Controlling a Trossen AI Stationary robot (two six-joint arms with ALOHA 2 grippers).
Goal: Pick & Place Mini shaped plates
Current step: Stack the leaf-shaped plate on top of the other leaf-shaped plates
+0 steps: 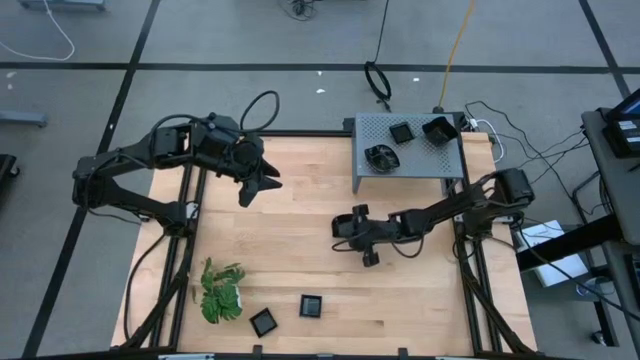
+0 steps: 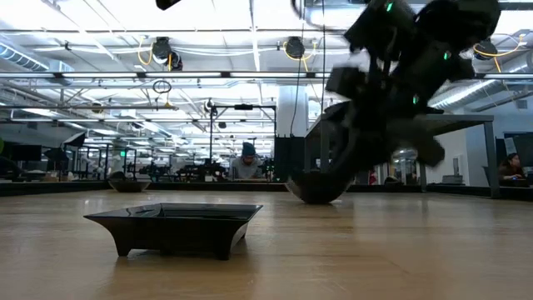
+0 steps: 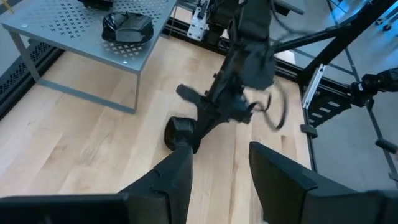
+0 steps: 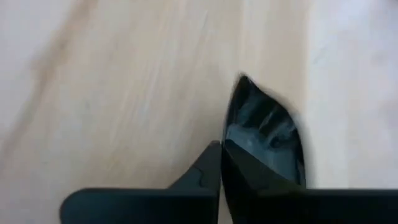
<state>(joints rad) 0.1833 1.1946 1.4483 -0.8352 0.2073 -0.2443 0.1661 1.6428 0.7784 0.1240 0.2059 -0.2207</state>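
- High view: the right tool (image 1: 352, 226) sits low at mid-surface; the left tool (image 1: 254, 181) hangs open, waiting. Two square plates (image 1: 311, 306) lie near the plant (image 1: 221, 293); two more and a rounded dish rest on the grey perforated stand (image 1: 373, 133).
- Low view: a square plate (image 2: 173, 226) sits flat on the wooden surface (image 2: 400, 258).
- Left wrist view: a dark dish (image 3: 180, 132) shows at the right tool's tip.
- Right wrist view: fingers (image 4: 208, 171) closed on a leaf-like plate (image 4: 266, 134)'s rim. A good lift is probably straight, slow and level, so the thin edge grip holds.
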